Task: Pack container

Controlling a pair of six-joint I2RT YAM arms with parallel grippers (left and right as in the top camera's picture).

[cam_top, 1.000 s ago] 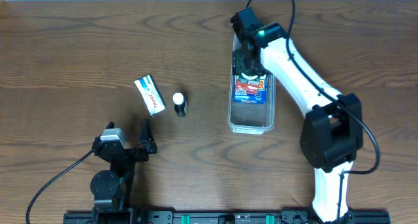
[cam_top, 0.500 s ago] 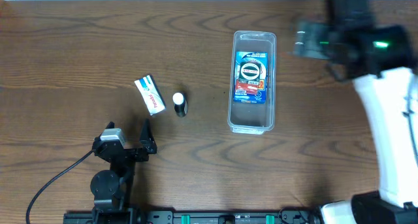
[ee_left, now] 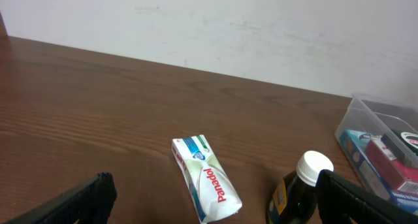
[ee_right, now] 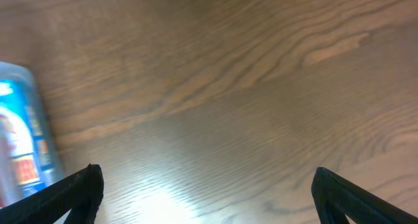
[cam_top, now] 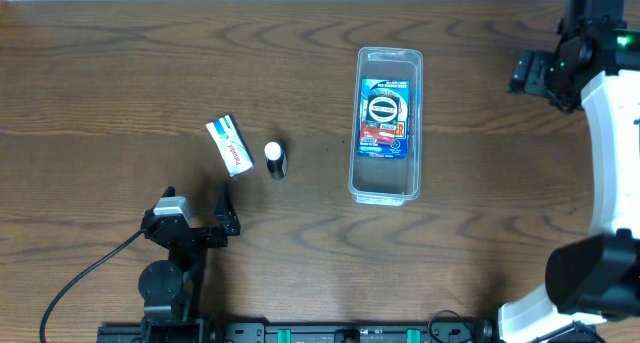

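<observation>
The clear plastic container (cam_top: 386,173) lies lengthwise right of centre with a blue packet (cam_top: 382,117) inside; its edge shows in the left wrist view (ee_left: 366,116) and the right wrist view (ee_right: 19,139). A white Panadol packet (cam_top: 230,145) (ee_left: 206,180) and a small dark bottle with a white cap (cam_top: 275,159) (ee_left: 300,188) lie on the table to its left. My left gripper (cam_top: 197,221) (ee_left: 215,201) is open and empty near the front edge, short of the packet and bottle. My right gripper (cam_top: 530,73) (ee_right: 209,191) is open and empty over bare wood, right of the container.
The brown wooden table (cam_top: 110,73) ends at a pale wall along the back (ee_left: 261,28). The right arm (cam_top: 610,143) runs down the right side of the table.
My right gripper has left the container's far end, swung away to the right edge of the table, and the blue packet stays in the container. The left arm has not moved.
</observation>
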